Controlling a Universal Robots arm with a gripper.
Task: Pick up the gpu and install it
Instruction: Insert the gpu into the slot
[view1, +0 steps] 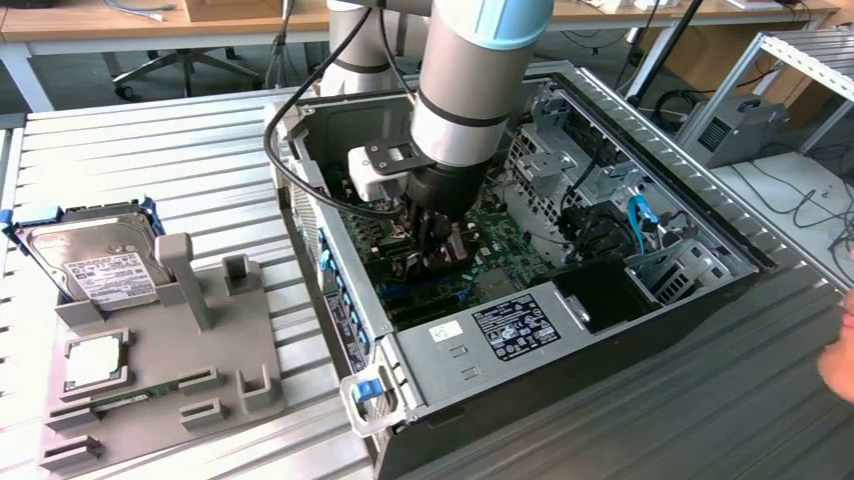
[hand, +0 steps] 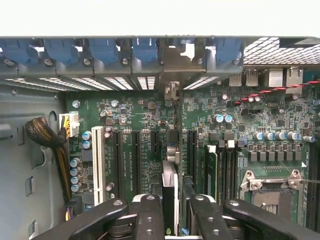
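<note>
The open computer case (view1: 441, 400) lies on its side with the green motherboard (hand: 145, 120) facing up. My gripper (view1: 443, 243) reaches down into it, shut on the gpu (view1: 451, 262), a thin dark card held edge-on. In the wrist view the gpu (hand: 170, 187) stands on edge between my black fingers (hand: 150, 217), in line with the dark expansion slots (hand: 136, 160). Its pale metal end bracket (hand: 172, 90) points at the case's rear openings with blue clips (hand: 145, 50). Whether the card's edge touches a slot I cannot tell.
On the exterior view's left a grey fixture (view1: 160, 390) holds a silver hard drive (view1: 87, 262), a processor chip (view1: 94, 360) and a memory stick (view1: 134, 392). The power supply (view1: 514, 325) and drive cages (view1: 667, 270) crowd the case. A hand (view1: 841, 360) shows at the exterior view's right edge.
</note>
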